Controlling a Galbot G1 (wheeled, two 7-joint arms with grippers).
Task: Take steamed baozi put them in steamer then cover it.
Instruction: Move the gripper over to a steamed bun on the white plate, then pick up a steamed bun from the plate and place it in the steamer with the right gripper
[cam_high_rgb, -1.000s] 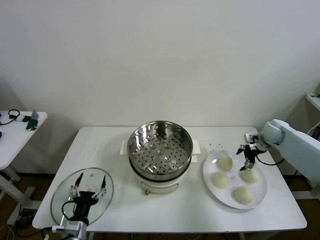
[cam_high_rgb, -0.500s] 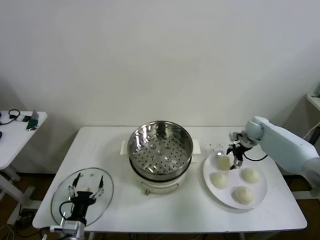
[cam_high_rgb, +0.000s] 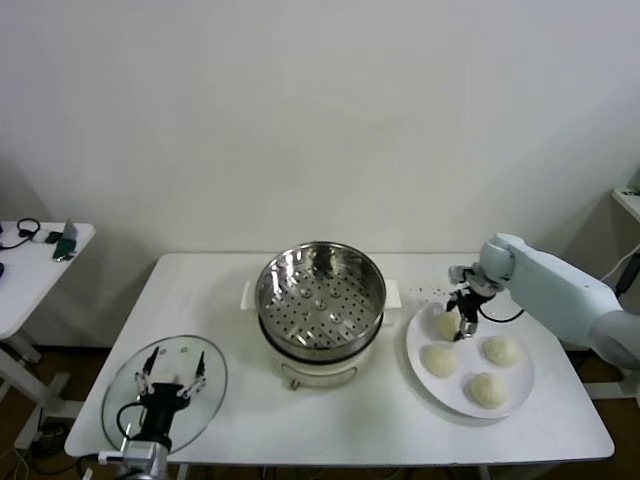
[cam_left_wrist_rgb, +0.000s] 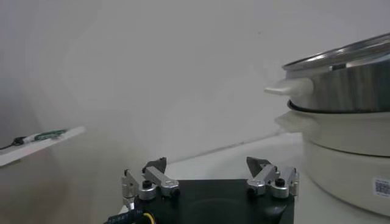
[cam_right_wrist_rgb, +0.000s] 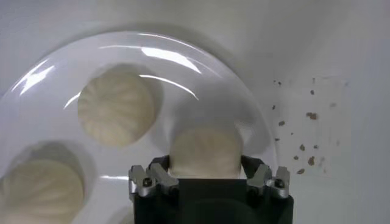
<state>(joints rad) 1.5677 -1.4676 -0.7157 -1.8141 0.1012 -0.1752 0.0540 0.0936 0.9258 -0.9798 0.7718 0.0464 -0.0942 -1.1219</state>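
Observation:
The shiny perforated steamer (cam_high_rgb: 320, 288) stands mid-table on its cream pot base (cam_high_rgb: 318, 362) with nothing in it. Several cream-white baozi lie on a white plate (cam_high_rgb: 522, 392) to its right. My right gripper (cam_high_rgb: 465, 327) hangs low over the plate's rear-left baozi (cam_high_rgb: 444, 324). In the right wrist view that baozi (cam_right_wrist_rgb: 206, 149) fills the gap of the open right gripper (cam_right_wrist_rgb: 206, 163), one finger on each side. Two more baozi (cam_right_wrist_rgb: 116, 112) (cam_right_wrist_rgb: 36, 185) lie beyond. My left gripper (cam_high_rgb: 172, 372) (cam_left_wrist_rgb: 207, 165) waits open above the glass lid (cam_high_rgb: 120, 400) at the front left.
A small side table (cam_high_rgb: 40, 262) with cables stands off to the left. Dark specks (cam_right_wrist_rgb: 304, 115) dot the tabletop beside the plate. From the left wrist, the steamer's wall (cam_left_wrist_rgb: 353, 67) and handle (cam_left_wrist_rgb: 286, 88) rise close by.
My right gripper has moved left across the plate, from the rear-right baozi to the rear-left one, and now straddles it. The left gripper has stayed over the lid.

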